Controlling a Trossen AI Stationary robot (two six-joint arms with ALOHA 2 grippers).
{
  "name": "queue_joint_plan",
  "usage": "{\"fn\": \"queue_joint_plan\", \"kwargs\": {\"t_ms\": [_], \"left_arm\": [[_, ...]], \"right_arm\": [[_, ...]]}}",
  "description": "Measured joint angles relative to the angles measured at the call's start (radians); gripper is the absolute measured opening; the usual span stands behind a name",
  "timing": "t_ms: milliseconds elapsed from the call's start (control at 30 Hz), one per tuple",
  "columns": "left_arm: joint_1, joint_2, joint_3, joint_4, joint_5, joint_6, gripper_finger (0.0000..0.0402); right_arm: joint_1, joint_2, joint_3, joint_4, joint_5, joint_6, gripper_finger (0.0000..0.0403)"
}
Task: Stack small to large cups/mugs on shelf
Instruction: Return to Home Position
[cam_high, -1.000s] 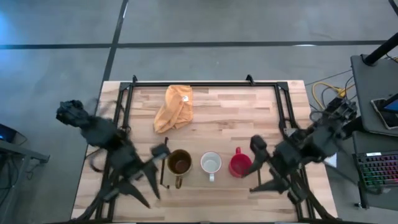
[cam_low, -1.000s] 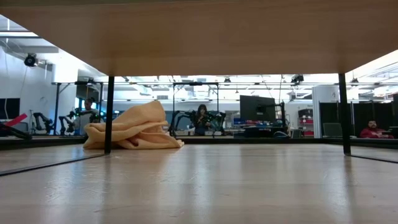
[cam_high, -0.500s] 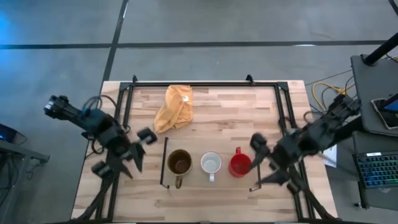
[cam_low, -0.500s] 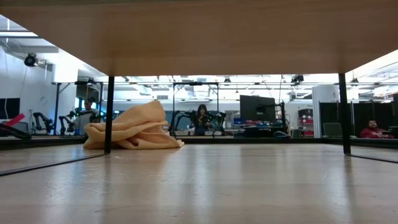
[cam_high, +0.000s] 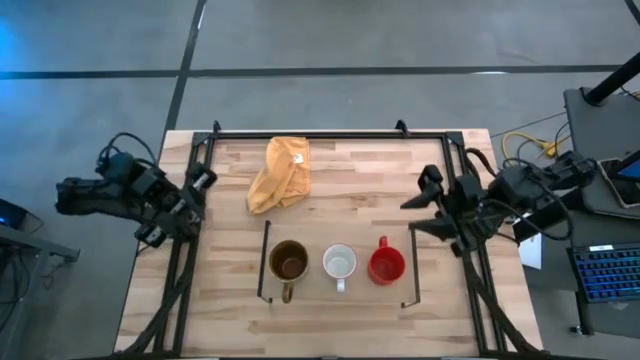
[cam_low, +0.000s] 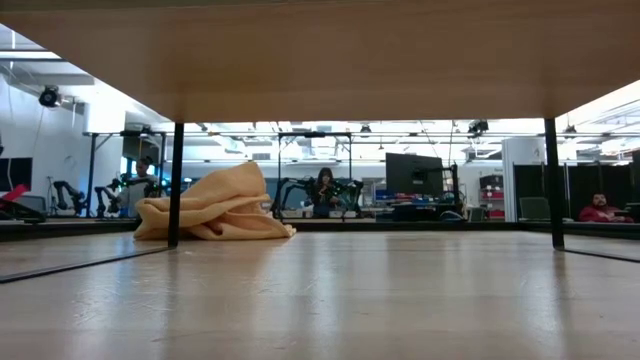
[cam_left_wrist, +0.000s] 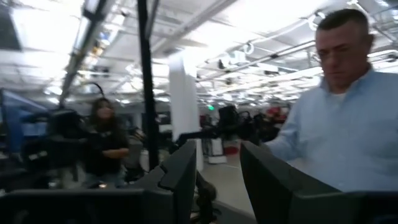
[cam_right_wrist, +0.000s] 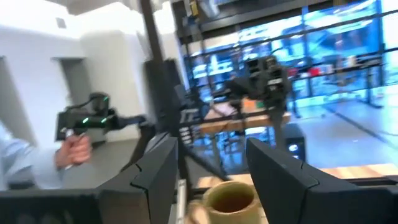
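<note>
Three mugs stand upright in a row on the light-wood shelf (cam_high: 330, 290): a brown-gold mug (cam_high: 288, 262) at the left, a white mug (cam_high: 340, 264) in the middle and a small red mug (cam_high: 385, 266) at the right. The brown-gold mug also shows in the right wrist view (cam_right_wrist: 227, 198). My left gripper (cam_high: 203, 180) is open and empty, raised at the table's left edge. My right gripper (cam_high: 427, 205) is open and empty, raised to the far right of the red mug. In the low view only the shelf's underside (cam_low: 320, 60) shows; the mugs are hidden.
A yellow-orange cloth (cam_high: 280, 172) lies crumpled on the table's far part, and also shows in the low view (cam_low: 215, 205). Thin black rails (cam_high: 264, 262) (cam_high: 412, 268) stand at the shelf's short ends. A black frame (cam_high: 330, 133) borders the table. A person (cam_left_wrist: 336, 112) shows beyond the table.
My left gripper has drawn back from beside the brown-gold mug toward the table's left and far edge, and has come down. My right gripper has pulled away from the red mug toward the far right and has turned. The three mugs have stayed where they were.
</note>
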Motion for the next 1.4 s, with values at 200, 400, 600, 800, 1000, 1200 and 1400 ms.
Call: {"fn": "queue_joint_plan", "kwargs": {"t_ms": [200,400,600,800,1000,1200,1400], "left_arm": [[0.061,-0.205,-0.154,-0.01,0.006,-0.036,0.0112],[0.067,-0.387,-0.27,-0.017,-0.006,-0.057,0.0112],[0.066,-0.501,-0.414,0.007,-0.114,-0.098,0.0112],[0.066,-0.533,-0.565,0.146,-0.116,-0.084,0.0112],[0.066,-0.533,-0.668,0.234,-0.157,-0.086,0.0112],[0.066,-0.535,-0.718,0.272,-0.169,-0.104,0.0112],[0.075,-0.533,-0.719,0.191,-0.2,-0.102,0.0112]], "right_arm": [[-0.078,-0.051,-0.162,0.148,-0.01,0.005,0.0185],[-0.119,-0.106,-0.267,0.237,-0.01,0.024,0.0185],[-0.153,-0.181,-0.349,0.24,-0.01,0.016,0.0185],[-0.179,-0.286,-0.474,0.253,-0.01,0.007,0.0185],[-0.18,-0.397,-0.624,0.347,-0.01,0.011,0.0185],[-0.185,-0.505,-0.748,0.398,-0.007,0.016,0.0185],[-0.185,-0.599,-0.852,0.412,0.028,0.054,0.0185]]}}
